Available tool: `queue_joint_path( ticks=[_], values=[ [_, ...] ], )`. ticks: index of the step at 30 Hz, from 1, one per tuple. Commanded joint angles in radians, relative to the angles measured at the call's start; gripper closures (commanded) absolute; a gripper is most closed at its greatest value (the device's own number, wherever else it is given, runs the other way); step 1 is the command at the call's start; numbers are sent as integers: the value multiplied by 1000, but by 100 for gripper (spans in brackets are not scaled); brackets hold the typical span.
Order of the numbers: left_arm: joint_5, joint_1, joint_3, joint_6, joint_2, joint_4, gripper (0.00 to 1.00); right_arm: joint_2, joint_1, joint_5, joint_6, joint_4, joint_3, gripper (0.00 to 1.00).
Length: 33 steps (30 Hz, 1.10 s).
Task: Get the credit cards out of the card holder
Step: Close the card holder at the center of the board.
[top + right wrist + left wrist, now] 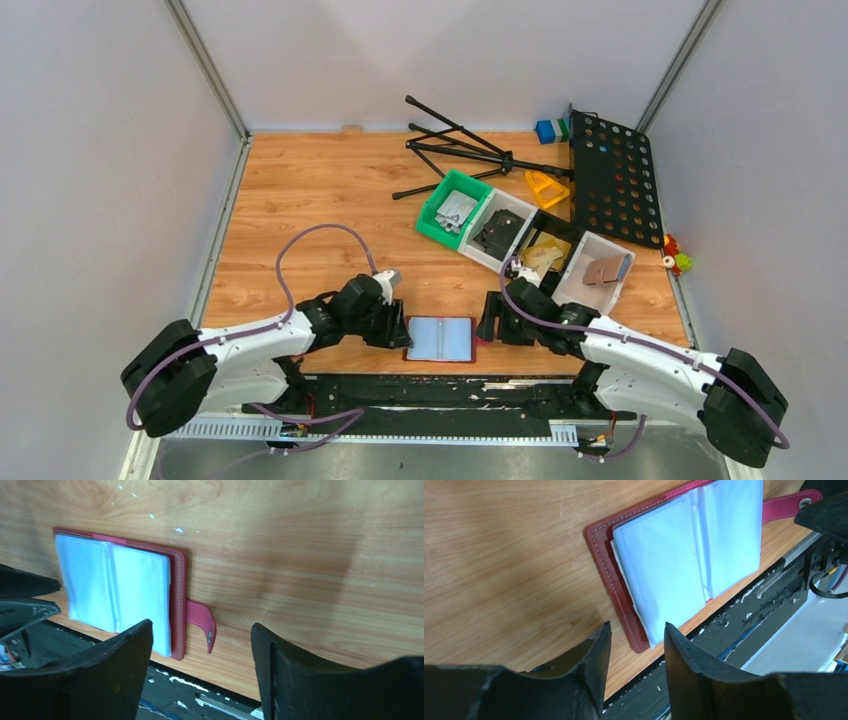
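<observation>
The dark-red card holder (440, 340) lies open and flat near the table's front edge, its pale plastic sleeves facing up. It also shows in the left wrist view (604, 560) and in the right wrist view (177, 600), with its snap tab (200, 622) sticking out to the right. I cannot make out any cards in the sleeves. My left gripper (393, 331) is open and empty, just left of the holder's left edge. My right gripper (492, 322) is open and empty, over the snap tab.
Behind the holder stand a green bin (452, 207) and white bins (500, 228) (597, 267) holding small parts. A black folded stand (460, 150) and a black perforated panel (612, 178) lie at the back. A black strip (450, 390) runs along the table's front edge.
</observation>
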<state>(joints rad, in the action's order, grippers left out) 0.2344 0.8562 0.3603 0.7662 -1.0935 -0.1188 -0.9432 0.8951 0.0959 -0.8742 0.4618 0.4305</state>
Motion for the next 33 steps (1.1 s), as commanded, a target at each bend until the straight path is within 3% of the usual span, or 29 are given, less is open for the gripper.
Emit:
queue_joint_path(
  ticks=[1,4,8,10,17,22,33],
  values=[
    [-35,19,34,18,-51,58,52,-55,-4,-17,31,-11,11,37],
    [-31,21,27,26,-80,93,55,-97,-4,-24,44,-17,30,56],
    [-12,23,25,28,-126,135,60,-112,-5,-110,59,-37,57,90],
    [-12,26,21,30,-152,162,62,-101,-3,-170,67,-49,76,100],
    [-5,30,20,39,-237,236,70,-8,39,-334,58,-269,74,100],
    [-7,33,17,42,-249,252,71,-27,41,-351,85,-293,118,100],
    [-37,33,-3,41,-128,207,75,-289,40,-398,68,-453,128,100]
  ],
)
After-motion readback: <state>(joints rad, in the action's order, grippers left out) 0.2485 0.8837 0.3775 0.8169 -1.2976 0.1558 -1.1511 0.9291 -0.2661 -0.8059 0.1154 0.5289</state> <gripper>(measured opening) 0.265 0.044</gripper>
